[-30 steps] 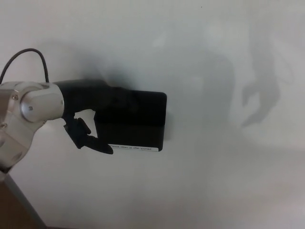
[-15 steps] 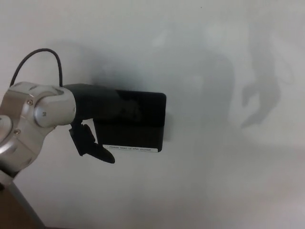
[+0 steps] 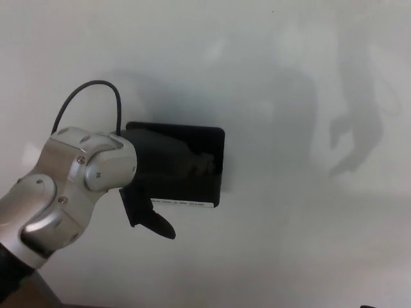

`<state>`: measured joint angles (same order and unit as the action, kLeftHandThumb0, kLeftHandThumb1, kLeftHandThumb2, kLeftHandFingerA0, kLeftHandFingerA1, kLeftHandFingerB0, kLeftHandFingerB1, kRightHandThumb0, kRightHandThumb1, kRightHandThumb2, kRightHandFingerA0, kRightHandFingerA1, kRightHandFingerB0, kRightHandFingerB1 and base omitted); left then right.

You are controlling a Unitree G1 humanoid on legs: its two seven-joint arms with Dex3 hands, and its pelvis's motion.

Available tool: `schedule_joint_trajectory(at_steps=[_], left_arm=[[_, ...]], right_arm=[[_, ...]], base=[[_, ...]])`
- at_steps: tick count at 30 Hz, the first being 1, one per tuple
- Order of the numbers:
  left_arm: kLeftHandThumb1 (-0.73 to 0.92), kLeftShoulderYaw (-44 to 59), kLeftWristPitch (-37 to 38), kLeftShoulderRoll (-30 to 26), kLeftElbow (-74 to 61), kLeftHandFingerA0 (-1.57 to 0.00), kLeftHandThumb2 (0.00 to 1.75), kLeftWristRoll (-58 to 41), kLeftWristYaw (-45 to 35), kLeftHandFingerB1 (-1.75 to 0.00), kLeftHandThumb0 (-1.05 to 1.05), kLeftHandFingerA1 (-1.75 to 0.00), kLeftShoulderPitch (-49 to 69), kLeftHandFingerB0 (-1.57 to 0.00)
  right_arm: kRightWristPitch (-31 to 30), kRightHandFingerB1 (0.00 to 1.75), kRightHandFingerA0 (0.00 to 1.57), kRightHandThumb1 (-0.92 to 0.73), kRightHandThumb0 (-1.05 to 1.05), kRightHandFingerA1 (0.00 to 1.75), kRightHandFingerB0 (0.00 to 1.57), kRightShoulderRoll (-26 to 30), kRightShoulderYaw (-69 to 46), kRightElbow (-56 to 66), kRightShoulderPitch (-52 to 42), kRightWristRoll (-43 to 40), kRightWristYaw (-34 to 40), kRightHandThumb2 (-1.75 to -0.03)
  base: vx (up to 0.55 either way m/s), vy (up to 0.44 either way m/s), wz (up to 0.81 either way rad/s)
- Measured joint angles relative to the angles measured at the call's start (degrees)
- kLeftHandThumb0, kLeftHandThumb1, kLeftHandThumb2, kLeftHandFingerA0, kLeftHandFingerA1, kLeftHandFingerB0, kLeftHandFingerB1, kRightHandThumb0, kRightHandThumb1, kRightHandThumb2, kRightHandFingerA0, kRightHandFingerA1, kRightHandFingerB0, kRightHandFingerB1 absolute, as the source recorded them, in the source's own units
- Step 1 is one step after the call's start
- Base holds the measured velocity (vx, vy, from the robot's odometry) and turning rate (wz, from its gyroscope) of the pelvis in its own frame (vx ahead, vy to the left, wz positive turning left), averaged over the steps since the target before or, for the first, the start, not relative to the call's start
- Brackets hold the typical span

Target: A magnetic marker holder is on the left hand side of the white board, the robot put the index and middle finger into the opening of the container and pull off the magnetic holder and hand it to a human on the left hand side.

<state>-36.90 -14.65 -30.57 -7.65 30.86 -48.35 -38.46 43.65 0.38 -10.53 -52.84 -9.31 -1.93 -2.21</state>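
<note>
board: white board (image 3: pixel 289 77) fills nearly the whole frame, plain and unmarked, soft grey shadows in the upper right and right of centre.
holder: black box-shaped marker holder (image 3: pixel 192 151) sits flat against the board, left of centre in the frame. Upper right corner rounded, right edge straight and upright.
label: thin white label strip (image 3: pixel 182 203) runs along the holder's bottom edge; has small dark print, too small to read.
left arm: silver forearm and wrist joint (image 3: pixel 77 186) come in from the lower left corner and overlap the holder's left part.
cable: thin black cable (image 3: pixel 87 90) loops up from the wrist and arcs back down to the holder's upper left corner area.
left hand: black left hand (image 3: pixel 160 173) lies over the front of the holder, black on black, so outline is hard to separate from the box.
thumb: one black digit (image 3: pixel 157 223) sticks out below the holder's bottom edge, just under the left end of the label, pointing down and right.
fingers: faint shapes at the holder's right-centre look like fingertips (image 3: pixel 204 163) at or in the box; can't confirm depth.
grip state: can't tell whether the hand is clamped on the holder or just resting on it, too dark.
right hand: only a small dark sliver visible at the bottom edge of the frame, near the right corner.
lower left corner: small brown wedge of another surface (image 3: pixel 32 296) shows beneath the arm.
</note>
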Motion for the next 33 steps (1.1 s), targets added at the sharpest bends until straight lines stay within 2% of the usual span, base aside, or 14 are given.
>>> schedule_joint_trajectory(at_steps=[3, 4, 6, 14, 15, 18, 19, 22, 23, 24, 25, 26, 27, 33], left_arm=[[0.46, -1.0, -0.6, 1.5, 0.9, -0.3, 0.8, 1.6, 0.0, -0.38, -0.75, -0.47, -0.2, -0.15], [0.46, -1.1, -0.7, 1.6, 1.1, -0.37, 0.81, 1.9, -0.1, -0.38, -0.75, -0.5, -0.3, -0.15], [0.55, -1.3, -0.9, 1.9, 1.4, -0.53, 0.57, 2.4, -0.3, -0.28, -0.72, -0.44, -0.6, -0.22], [0.39, -2.0, -1.1, 2.1, 5.4, -0.84, 0.69, 4.1, -1.7, -0.4, -0.49, -0.7, -2.1, -0.23], [0.54, -2.0, -1.1, 2.1, 5.8, -0.75, 0.56, 4.2, -1.8, -0.33, -0.24, -1.02, -2.3, -0.37], [0.59, -2.3, -1.0, 2.2, 6.7, -0.66, 0.57, 4.4, -1.8, -0.37, -0.32, -0.83, -2.5, -0.54], [0.68, -3.2, -0.9, 2.0, 6.6, -0.58, 0.59, 5.1, -1.6, -0.42, -0.4, -0.49, -2.6, -0.53], [0.68, -5.6, -0.4, 1.4, 6.2, -0.57, 0.59, 7.7, -1.3, -0.41, -0.39, -0.51, -3.0, -0.51], [0.69, -6.4, -0.3, 1.4, 6.2, -0.64, 0.6, 8.6, -1.3, -0.4, -0.4, -0.59, -3.2, -0.47], [0.69, -7.4, -0.3, 1.3, 6.2, -0.64, 0.6, 9.7, -1.1, -0.4, -0.4, -0.59, -3.5, -0.47], [0.6, -7.6, -0.3, 1.3, 6.2, -0.67, 0.9, 9.9, -1.0, -0.53, -0.5, -0.63, -3.5, -0.42], [0.6, -8.9, -0.3, 1.1, 6.2, -0.67, 0.9, 11.3, -0.5, -0.53, -0.5, -0.63, -3.7, -0.42], [0.74, -9.4, -0.3, 1.1, 6.3, -0.79, 0.62, 11.9, -0.3, -0.42, -0.45, -0.58, -3.8, -0.51], [0.75, -14.5, 0.4, 0.9, 8.6, -0.66, 0.63, 17.8, 1.0, -0.42, -0.45, -0.52, -4.4, -0.51]], right_arm=[[-0.2, 0.6, 0.64, -0.54, -0.41, 0.65, 0.58, 0.0, 0.1, 0.5, 0.0, 0.2, 0.6, -0.93], [-0.3, 0.45, 0.69, -0.65, -0.41, 0.47, 0.68, 0.0, 0.1, 0.6, 0.0, 0.2, 0.6, -0.6], [-0.4, 0.45, 0.7, -0.65, -0.41, 0.47, 0.68, 0.0, 0.1, 0.8, 0.0, 0.3, 0.8, -0.6], [-0.6, 0.46, 0.72, -0.65, -0.39, 0.48, 0.71, 0.0, -0.1, 0.8, 0.8, 0.1, 0.9, -0.6], [-0.6, 0.46, 0.74, -0.65, -0.38, 0.49, 0.72, 0.0, -0.1, 0.8, 0.9, 0.0, 0.9, -0.6], [-0.7, 0.46, 0.73, -0.63, -0.4, 0.5, 0.67, 0.0, -0.1, 0.8, 1.2, -0.1, 0.9, -0.6], [-0.7, 0.46, 0.73, -0.63, -0.4, 0.5, 0.65, 0.0, -0.1, 0.8, 1.3, -0.1, 0.9, -0.6], [-0.7, 0.62, 0.66, -0.53, -0.37, 0.67, 0.57, 0.0, 0.0, 0.8, 1.2, -0.1, 0.8, -0.93], [-0.7, 0.46, 0.73, -0.65, -0.39, 0.49, 0.67, 0.0, 0.0, 0.8, 1.2, -0.1, 0.9, -0.61], [-0.7, 0.46, 0.73, -0.65, -0.39, 0.49, 0.67, -0.1, 0.0, 0.8, 1.3, -0.1, 0.9, -0.61], [-0.7, 0.46, 0.73, -0.65, -0.38, 0.49, 0.66, -0.1, 0.0, 0.8, 1.3, -0.1, 0.9, -0.6], [-0.7, 0.46, 0.73, -0.65, -0.38, 0.49, 0.66, -0.1, 0.0, 0.9, 1.2, -0.1, 0.9, -0.6], [-0.7, 0.47, 0.75, -0.66, -0.37, 0.49, 0.69, -0.1, 0.1, 0.9, 1.1, -0.1, 0.9, -0.6], [-0.8, 0.48, 0.78, -0.67, -0.36, 0.5, 0.71, -0.1, 0.1, 1.1, 0.9, 0.0, 0.8, -0.6]], base=[[0.0, 0.0, 0.0], [0.0, 0.0, 0.0], [0.0, 0.0, 0.0], [0.0, 0.0, 0.0], [0.0, 0.0, 0.0], [0.0, 0.0, 0.0], [0.0, 0.0, 0.0], [0.0, 0.0, 0.0], [0.0, 0.0, 0.0], [0.0, 0.0, 0.0], [0.0, 0.0, 0.0], [0.0, 0.0, 0.0], [0.0, 0.0, 0.0], [0.0, 0.0, 0.0]])
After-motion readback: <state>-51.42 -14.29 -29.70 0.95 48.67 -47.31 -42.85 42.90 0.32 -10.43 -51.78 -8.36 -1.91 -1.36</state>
